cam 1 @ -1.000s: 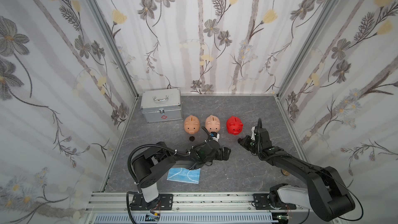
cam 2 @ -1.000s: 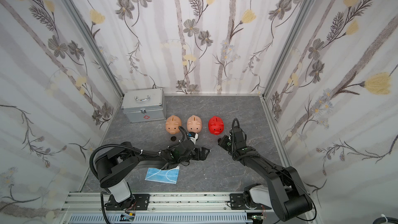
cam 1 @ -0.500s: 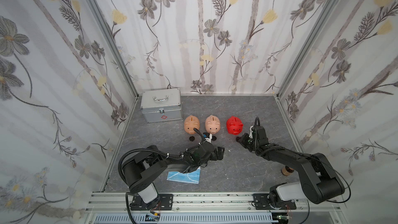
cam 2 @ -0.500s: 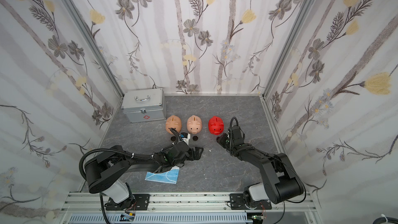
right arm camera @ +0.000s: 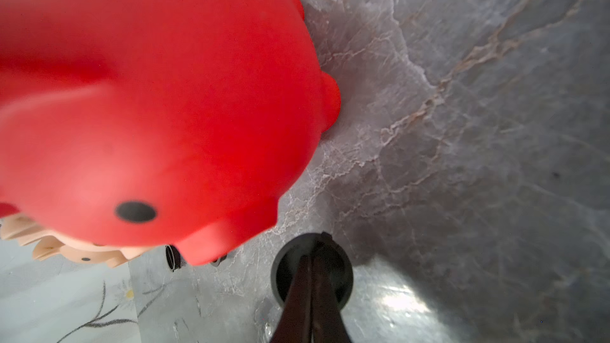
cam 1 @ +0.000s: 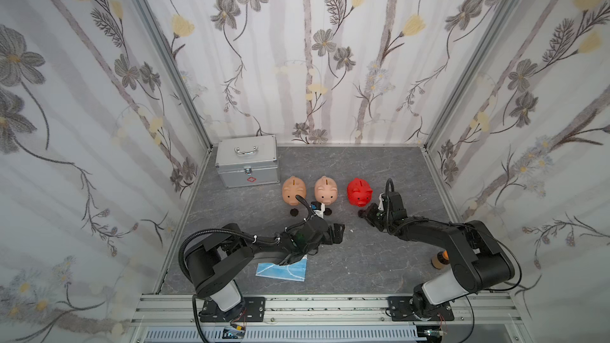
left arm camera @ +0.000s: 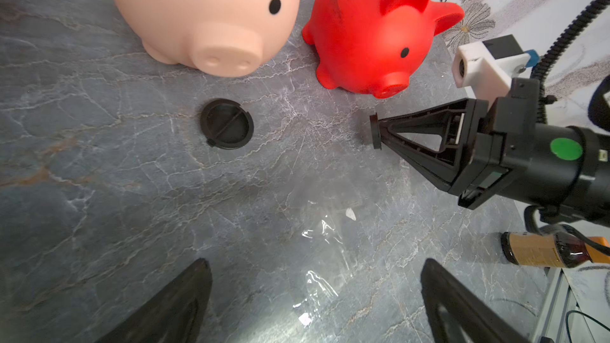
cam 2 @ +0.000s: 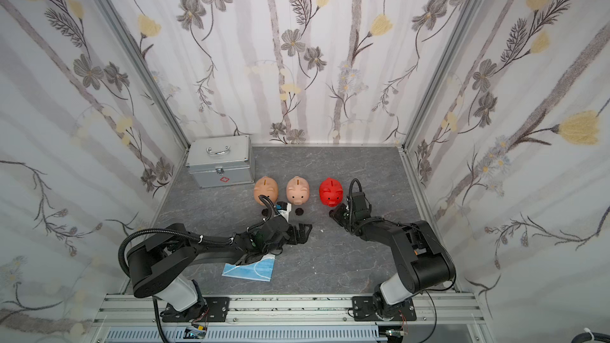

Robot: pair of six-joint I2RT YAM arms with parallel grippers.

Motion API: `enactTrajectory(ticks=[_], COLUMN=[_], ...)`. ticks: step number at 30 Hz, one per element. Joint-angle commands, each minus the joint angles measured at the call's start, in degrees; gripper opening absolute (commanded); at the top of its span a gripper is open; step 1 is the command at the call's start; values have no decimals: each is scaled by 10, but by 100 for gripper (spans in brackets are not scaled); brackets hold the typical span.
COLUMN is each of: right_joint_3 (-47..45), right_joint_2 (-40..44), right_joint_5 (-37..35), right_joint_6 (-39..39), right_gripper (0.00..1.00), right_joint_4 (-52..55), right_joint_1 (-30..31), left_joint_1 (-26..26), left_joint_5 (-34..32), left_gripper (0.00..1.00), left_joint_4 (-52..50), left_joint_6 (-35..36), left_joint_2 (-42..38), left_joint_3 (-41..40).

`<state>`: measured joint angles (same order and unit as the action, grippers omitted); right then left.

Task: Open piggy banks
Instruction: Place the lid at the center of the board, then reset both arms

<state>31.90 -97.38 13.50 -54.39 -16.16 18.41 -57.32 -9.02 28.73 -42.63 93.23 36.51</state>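
Piggy banks (cam 1: pixel 325 190) stand in a row on the grey tabletop (cam 1: pixel 379 259), mid-frame in both top views: two peach, then the red pig (cam 1: pixel 359 192) at the row's right end. Just below the red pig's snout, the right hand (cam 1: pixel 362 214) is pinched together on a black plug (right arm camera: pixel 285 275) held on edge. The left hand (left arm camera: pixel 316 260) is spread wide, holding nothing, lower in the frame than the middle peach pig (left arm camera: pixel 204 11). A loose plug (left arm camera: pixel 226 123) lies flat before that pig's snout.

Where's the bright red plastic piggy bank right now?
In a top view the bright red plastic piggy bank stands at the row's right end, beside a peach-pink plastic pig, with the right gripper by its snout.
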Motion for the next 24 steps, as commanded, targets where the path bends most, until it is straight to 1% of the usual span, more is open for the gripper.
enactTrajectory(ticks=[1, 10, 15, 18, 21, 24], right_joint_3=[6, 6, 1, -14, -30, -43], right_joint_2=[-4, -8, 8, 52, 134, 216], right_joint_5=[7, 11, 9, 5, -31, -79], right_joint_6=[-7, -11, -12, -6, 13, 35], right_gripper=[6, 13, 12, 14, 20, 30], right_joint_4=[-30, -34, -33, -32, 0, 40], right_joint_1=[0, 0, 0, 1, 4, 9], left_joint_1=[0, 0, 0, -1, -1, -2], left_joint_5=[-9, -4, -8, -23, -42, -66], left_gripper=[100, 100, 100, 100, 100, 100], left_joint_4=[6, 4, -2, -19, -50, -93], left_joint_6=[-3, -2, 3, 19, 46, 66], left_joint_2=[-3, -1, -12, -41, -98, -167], left_joint_3=[0, 3, 0, -6, -17, -31])
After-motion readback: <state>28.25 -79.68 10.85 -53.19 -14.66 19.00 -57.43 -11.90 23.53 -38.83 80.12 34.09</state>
